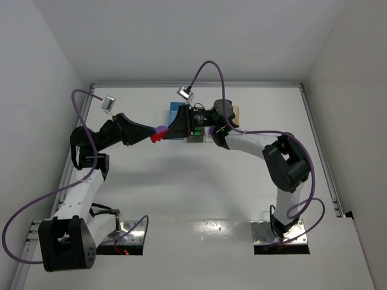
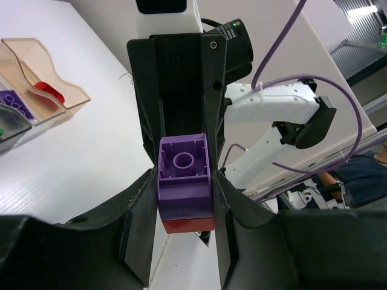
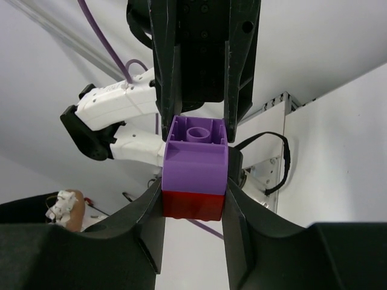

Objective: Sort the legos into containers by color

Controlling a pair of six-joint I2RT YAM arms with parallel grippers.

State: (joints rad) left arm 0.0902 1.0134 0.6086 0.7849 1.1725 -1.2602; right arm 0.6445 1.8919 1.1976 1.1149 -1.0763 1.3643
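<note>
Between left fingers (image 2: 139, 235), right fingers (image 3: 151, 241), clamped purple-red legos (image 2: 184, 181)

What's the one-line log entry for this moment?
state: purple-red brick stack held by both arms | left gripper: shut on stack | right gripper: shut on stack | next: likely pull bricks apart

Reference object: joined brick pair (image 1: 158, 133), one brick seated on the other, held above the table (image 1: 199, 193).

Left gripper (image 2: 185, 190) lies directly left of the pair, fingers clamping its two sides. Right gripper (image 3: 195, 196) lies directly right of the pair, clamping it from the opposite end.

Containers (image 1: 175, 111) stand side by side on the table, behind and right of the pair. The farthest container (image 2: 68, 92) from the pair holds one loose brick (image 2: 48, 90). The neighbouring container (image 2: 27, 118) holds a second loose brick (image 2: 13, 104).
</note>
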